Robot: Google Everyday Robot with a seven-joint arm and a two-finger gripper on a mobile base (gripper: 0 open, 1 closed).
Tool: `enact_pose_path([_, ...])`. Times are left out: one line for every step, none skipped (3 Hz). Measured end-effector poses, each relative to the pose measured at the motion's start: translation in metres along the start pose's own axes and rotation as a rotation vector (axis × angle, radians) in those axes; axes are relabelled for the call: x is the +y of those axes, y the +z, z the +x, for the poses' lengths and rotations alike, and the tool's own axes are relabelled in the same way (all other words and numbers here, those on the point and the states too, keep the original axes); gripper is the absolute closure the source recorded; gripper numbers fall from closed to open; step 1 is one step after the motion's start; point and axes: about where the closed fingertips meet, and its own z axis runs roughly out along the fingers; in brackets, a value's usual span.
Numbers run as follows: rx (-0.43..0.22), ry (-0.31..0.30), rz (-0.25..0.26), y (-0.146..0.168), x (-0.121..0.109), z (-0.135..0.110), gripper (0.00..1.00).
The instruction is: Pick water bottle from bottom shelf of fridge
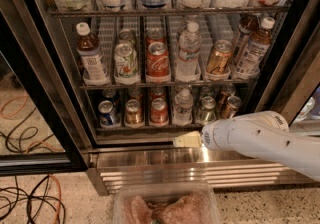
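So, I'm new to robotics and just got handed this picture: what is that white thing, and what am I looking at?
That white tube is a robot's arm, and its pale tip is the pincer. It is low in front of the fridge, just under the bottom shelf. One camera faces the open fridge. The bottom shelf carries cans and a small clear water bottle, which the robot is meant to pick. I see nothing held in the pincer. Cables lie at lower left.

The water bottle [183, 107] is standing on the bottom shelf [142, 129] of the fridge [150, 160], with cans [159, 111] sitting left and right of it. The gripper [186, 140] is hovering just before the shelf's rail, below the bottle.
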Motion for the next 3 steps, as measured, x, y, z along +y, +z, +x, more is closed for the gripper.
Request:
enact_pose_path([-0.053, -0.005, -0.006, 0.004, 0.005, -0.003, 0.00])
enact_pose_path([-0.195, 0.009, -0.019, 0.016, 0.004, -0.026, 0.00])
enact_pose_path([-0.273, 0.022, -0.027, 0.021, 0.001, -0.042, 0.00])
